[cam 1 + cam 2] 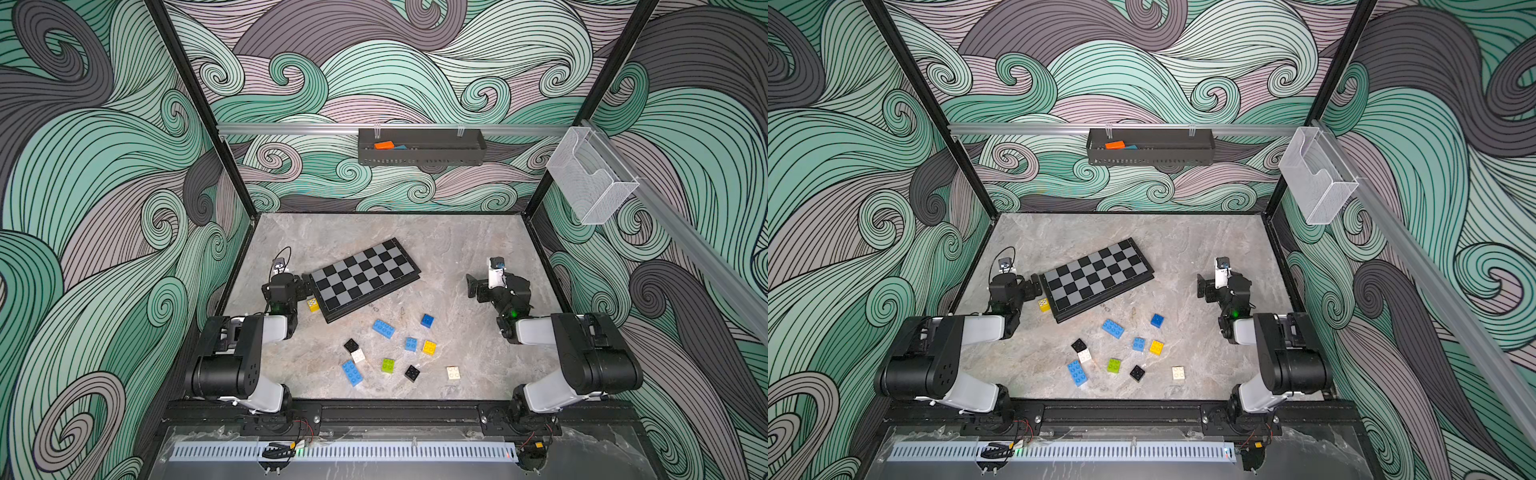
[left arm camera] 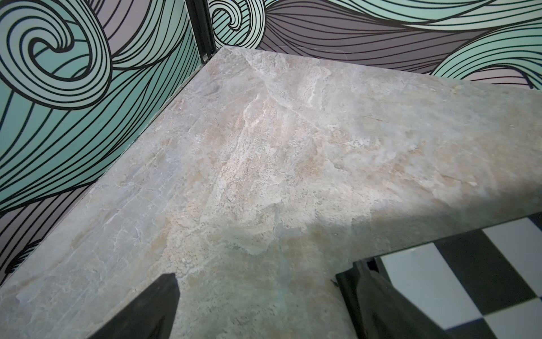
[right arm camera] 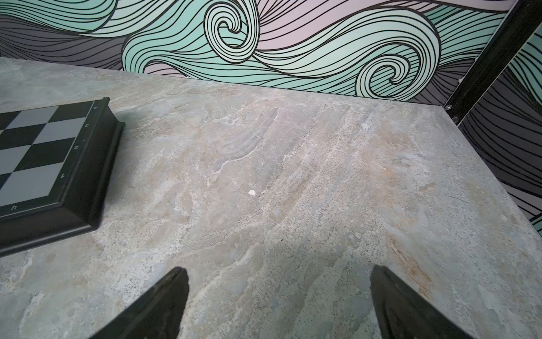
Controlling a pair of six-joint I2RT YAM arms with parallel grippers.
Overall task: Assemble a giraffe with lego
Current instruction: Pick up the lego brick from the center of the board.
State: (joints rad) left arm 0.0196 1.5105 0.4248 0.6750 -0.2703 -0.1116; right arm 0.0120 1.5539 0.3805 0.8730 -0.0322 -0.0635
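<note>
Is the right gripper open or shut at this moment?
Open. In the right wrist view, the two fingers of the right gripper stand far apart above the table, and nothing lies between them.

Both top views looked steeply down from high above the front edge and shared the whole table (image 1: 457, 249). Each wrist camera sat low and close over the marble, facing the back wall past the left gripper (image 2: 264, 273) or the right gripper (image 3: 280, 270). Both caught part of the chequered board (image 2: 469, 264).
</note>
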